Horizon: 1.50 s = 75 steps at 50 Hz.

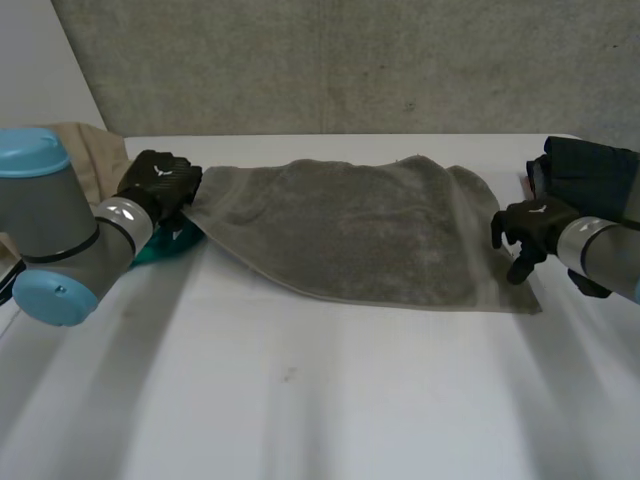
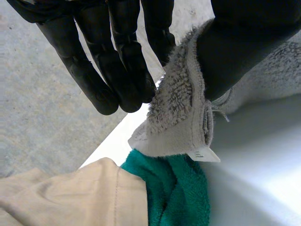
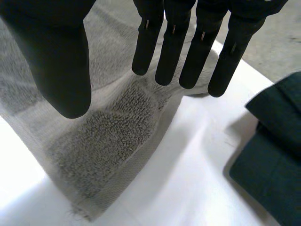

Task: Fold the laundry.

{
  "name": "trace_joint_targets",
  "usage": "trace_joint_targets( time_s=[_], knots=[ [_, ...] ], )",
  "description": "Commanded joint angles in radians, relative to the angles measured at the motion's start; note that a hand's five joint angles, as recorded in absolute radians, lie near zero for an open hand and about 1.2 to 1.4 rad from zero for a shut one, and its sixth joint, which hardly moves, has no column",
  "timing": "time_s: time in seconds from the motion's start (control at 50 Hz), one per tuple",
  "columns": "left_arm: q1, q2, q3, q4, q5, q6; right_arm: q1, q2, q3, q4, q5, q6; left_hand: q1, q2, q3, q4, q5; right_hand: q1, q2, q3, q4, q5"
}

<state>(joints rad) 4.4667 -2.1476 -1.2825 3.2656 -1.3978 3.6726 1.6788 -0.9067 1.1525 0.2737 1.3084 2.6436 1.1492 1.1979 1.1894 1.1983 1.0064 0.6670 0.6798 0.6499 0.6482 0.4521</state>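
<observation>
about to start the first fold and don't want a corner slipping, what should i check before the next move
1. Left hand pinches the grey towel by its corner: ok.
2. Right hand has a grip on its end of the towel: not ok, fingers straight, nothing held.
3. Towel lies spread out: ok, with a ridge near the right hand.
4. Teal cloth and beige cloth are free of the towel: cannot tell, they sit right under the lifted corner.
5. Dark cloth is apart from the towel: ok.
</observation>
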Motion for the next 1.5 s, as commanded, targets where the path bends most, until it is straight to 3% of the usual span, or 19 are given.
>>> trace_joint_targets(
  time_s=[0.02, 0.2, 0.44, 0.7, 1.36, 1.42, 1.46, 1.5],
  knots=[
    [0.006, 0.054, -0.041, 0.002, -0.001, -0.017, -0.034, -0.118, 0.154, -0.016, -0.026, 0.016, 0.247, 0.198, 0.207, 0.198, 0.215, 0.036, 0.023, 0.053, 0.055, 0.076],
    [0.016, 0.097, -0.083, 0.02, 0.014, -0.048, -0.103, -0.143, 0.335, -0.069, -0.132, -0.134, 0.247, 0.198, 0.207, 0.198, 0.215, 0.016, 0.003, 0.033, 0.034, 0.056],
    [0.019, 0.114, -0.074, 0.022, 0.019, -0.063, -0.108, -0.055, 0.38, -0.363, -0.166, -0.093, 0.247, 0.198, 0.207, 0.198, 0.215, 0.036, 0.023, 0.053, 0.055, 0.076],
    [0.019, 0.118, -0.07, 0.022, 0.019, -0.071, -0.08, 0.017, 0.29, -0.363, -0.176, -0.096, 0.247, 0.198, 0.207, 0.198, 0.215, 0.165, 0.152, 0.182, 0.184, 0.206],
    [0.026, 0.095, -0.041, 0.023, 0.019, -0.068, -0.01, 0.18, 0.006, -0.347, -0.106, -0.105, 0.247, 0.198, 0.207, 0.198, 0.215, 0.274, 0.261, 0.291, 0.293, 0.314],
    [0.026, 0.092, -0.037, 0.022, 0.016, -0.068, -0.01, 0.189, -0.007, -0.338, -0.1, -0.105, 0.247, 0.198, 0.207, 0.198, 0.215, 0.399, 0.387, 0.416, 0.418, 0.44],
    [0.026, 0.089, -0.035, 0.017, 0.016, -0.066, -0.01, 0.183, -0.014, -0.326, -0.097, -0.097, 0.247, 0.198, 0.207, 0.198, 0.215, 0.728, 0.715, 0.745, 0.747, 0.769],
    [0.026, 0.092, -0.038, 0.016, 0.016, -0.065, -0.01, 0.172, -0.014, -0.308, -0.097, -0.09, 0.247, 0.198, 0.207, 0.198, 0.215, 0.729, 0.716, 0.746, 0.748, 0.77]
  ],
)
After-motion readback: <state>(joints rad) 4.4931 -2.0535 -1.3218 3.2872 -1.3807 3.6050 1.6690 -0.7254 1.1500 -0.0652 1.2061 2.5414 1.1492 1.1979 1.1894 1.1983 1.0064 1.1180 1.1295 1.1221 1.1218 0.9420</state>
